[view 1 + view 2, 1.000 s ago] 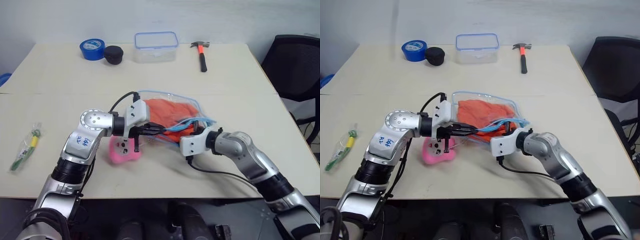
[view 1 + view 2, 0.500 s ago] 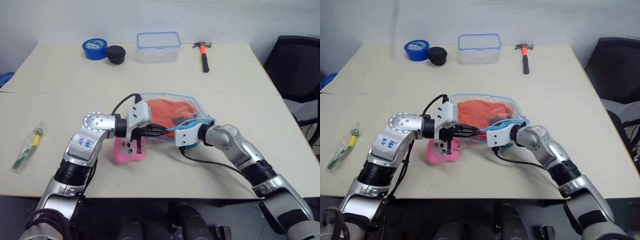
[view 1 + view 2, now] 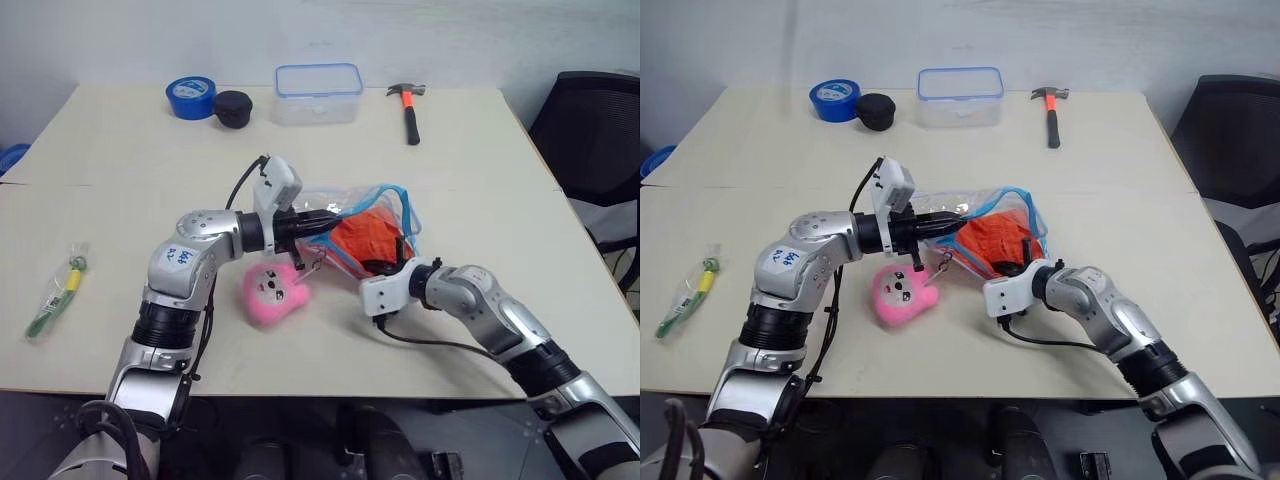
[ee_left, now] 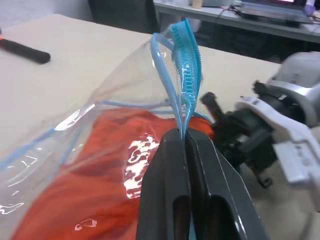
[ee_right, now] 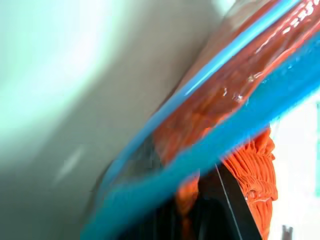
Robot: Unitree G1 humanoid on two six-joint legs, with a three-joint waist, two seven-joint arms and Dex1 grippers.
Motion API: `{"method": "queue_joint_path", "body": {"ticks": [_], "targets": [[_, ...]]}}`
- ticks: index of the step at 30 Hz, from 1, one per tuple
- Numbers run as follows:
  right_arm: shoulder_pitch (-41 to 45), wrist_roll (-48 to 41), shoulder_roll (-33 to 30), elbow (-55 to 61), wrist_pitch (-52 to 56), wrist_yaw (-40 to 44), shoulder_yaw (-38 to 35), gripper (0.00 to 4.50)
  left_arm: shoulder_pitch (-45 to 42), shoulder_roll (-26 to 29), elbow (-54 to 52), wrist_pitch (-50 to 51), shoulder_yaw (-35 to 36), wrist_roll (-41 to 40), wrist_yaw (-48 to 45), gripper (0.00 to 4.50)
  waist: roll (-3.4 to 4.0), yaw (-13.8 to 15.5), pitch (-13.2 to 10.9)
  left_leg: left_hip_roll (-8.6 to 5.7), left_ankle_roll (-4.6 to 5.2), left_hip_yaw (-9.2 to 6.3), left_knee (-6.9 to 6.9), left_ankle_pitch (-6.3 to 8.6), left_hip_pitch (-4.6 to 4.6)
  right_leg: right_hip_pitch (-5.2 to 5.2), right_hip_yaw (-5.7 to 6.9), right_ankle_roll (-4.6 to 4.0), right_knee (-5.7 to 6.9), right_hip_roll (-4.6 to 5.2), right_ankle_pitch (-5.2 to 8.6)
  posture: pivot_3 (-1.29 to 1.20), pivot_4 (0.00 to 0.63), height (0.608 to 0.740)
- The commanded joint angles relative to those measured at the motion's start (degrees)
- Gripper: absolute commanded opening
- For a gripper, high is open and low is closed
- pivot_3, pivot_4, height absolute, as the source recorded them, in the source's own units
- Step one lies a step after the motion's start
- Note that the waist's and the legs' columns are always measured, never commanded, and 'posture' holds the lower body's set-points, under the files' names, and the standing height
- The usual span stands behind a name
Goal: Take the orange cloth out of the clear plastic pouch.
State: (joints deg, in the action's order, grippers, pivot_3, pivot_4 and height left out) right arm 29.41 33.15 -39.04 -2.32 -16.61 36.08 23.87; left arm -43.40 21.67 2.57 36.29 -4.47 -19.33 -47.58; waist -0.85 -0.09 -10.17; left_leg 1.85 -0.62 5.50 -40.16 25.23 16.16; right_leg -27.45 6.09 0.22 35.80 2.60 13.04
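Pink plush toy (image 3: pixel 273 295) beside clear plastic pouch (image 3: pixel 340 205); left gripper (image 4: pixel 184 145) pinches pouch zipper edge; right gripper (image 3: pixel 388 268) clenched on orange cloth (image 3: pixel 368 238)

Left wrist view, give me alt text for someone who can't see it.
The left gripper is shut on the light-blue zipper edge of the clear plastic pouch, holding it up. The orange cloth lies inside; the right gripper reaches in opposite.

Close before my right wrist, my dark fingers (image 5: pixel 220 200) pinch the gathered orange cloth (image 5: pixel 252 170), with the clear plastic pouch's (image 5: pixel 235 80) light-blue edging crossing over it above the pale tabletop (image 5: pixel 60 100).
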Motion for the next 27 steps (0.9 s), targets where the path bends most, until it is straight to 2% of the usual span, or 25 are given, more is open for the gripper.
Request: {"method": "queue_joint_path", "body": {"ticks": [1, 5, 9, 11, 14, 17, 20, 24, 27], "targets": [[-3.29, -1.46, -4.51, 6.83, -4.50, 0.79, -3.19, 0.03, 0.02, 1.58, 1.57, -6.58, -3.11, 5.08, 0.23, 0.00, 0.00, 0.03, 0.00, 0.00, 0.00, -0.01, 0.00, 0.00, 0.00, 0.00, 0.02, 0.00, -0.01, 0.00, 0.00, 0.00, 0.150, 0.740], [-9.18, -9.14, -10.19, 15.64, -7.69, 2.22, -9.99, 0.03, 2.42, 4.29, 4.47, -18.13, -8.70, 12.29, -1.31, 0.00, 0.00, 0.07, 0.00, -0.05, -0.02, 0.02, 0.01, 0.00, 0.00, 0.01, 0.00, 0.01, -0.03, -0.01, -0.01, 0.00, 0.150, 0.740], [-17.73, -17.96, -16.96, 23.17, -10.18, 6.44, -16.18, 0.03, 3.32, 4.77, 8.27, -24.47, -10.15, 16.35, -0.02, 0.00, 0.00, 0.18, -0.01, -0.05, -0.04, 0.05, 0.03, -0.01, 0.01, 0.03, 0.00, 0.01, -0.18, -0.03, -0.01, 0.00, 0.150, 0.740], [-25.83, -20.39, -22.01, 25.40, -12.80, 8.78, -21.12, 0.03, 3.50, 4.78, 9.71, -25.87, -9.95, 17.50, 0.45, 0.00, 0.00, 0.31, -0.01, -0.07, -0.05, 0.06, 0.05, -0.01, 0.02, 0.09, 0.00, 0.01, -0.23, -0.07, -0.01, 0.00, 0.150, 0.740], [-38.40, -20.84, -25.56, 25.27, -16.27, 9.85, -30.47, 0.03, 3.55, 5.41, 11.28, -26.85, -8.80, 18.02, 0.47, 0.00, -0.03, 0.98, -0.02, -0.11, -0.03, 0.06, 0.12, 0.00, 0.01, 0.17, 0.03, 0.03, -0.25, -0.09, -0.01, 0.00, 0.150, 0.740], [-46.87, -17.78, -24.83, 20.57, -18.77, 8.17, -39.88, 0.03, 4.75, 7.69, 9.80, -27.75, -8.34, 17.21, -2.65, 0.00, -0.06, 1.04, -0.03, -0.10, -0.01, 0.16, 0.12, 0.01, -0.05, 0.17, -0.07, 0.07, -0.35, -0.08, -0.04, 0.00, 0.150, 0.740], [-48.26, -16.33, -21.25, 13.13, -14.19, 3.13, -45.77, 0.03, 9.08, 11.49, 3.33, -27.26, -8.56, 14.05, -9.23, 0.00, -0.06, 0.29, -0.03, -0.06, -0.03, 0.30, 0.17, 0.02, -0.15, 0.17, -0.19, 0.07, -0.35, -0.14, -0.04, 0.00, 0.150, 0.740], [-43.20, -18.24, -15.26, 7.56, -3.31, -1.23, -46.54, 0.03, 15.17, 16.04, -4.12, -26.96, -8.91, 13.32, -13.12, 0.00, 0.06, -0.19, 0.01, 0.16, -0.12, 0.40, 0.21, 0.03, -0.25, 0.13, -0.29, -0.05, -0.24, -0.17, 0.03, 0.00, 0.150, 0.740], [-37.80, -18.80, -11.42, 6.06, 2.09, -3.18, -43.78, 0.03, 17.67, 17.03, -7.31, -25.99, -8.26, 12.20, -14.00, 0.00, 0.17, -0.21, 0.06, 0.12, -0.13, 0.43, 0.21, 0.02, -0.28, 0.10, -0.36, -0.08, -0.17, -0.17, 0.05, 0.00, 0.150, 0.740]]}}
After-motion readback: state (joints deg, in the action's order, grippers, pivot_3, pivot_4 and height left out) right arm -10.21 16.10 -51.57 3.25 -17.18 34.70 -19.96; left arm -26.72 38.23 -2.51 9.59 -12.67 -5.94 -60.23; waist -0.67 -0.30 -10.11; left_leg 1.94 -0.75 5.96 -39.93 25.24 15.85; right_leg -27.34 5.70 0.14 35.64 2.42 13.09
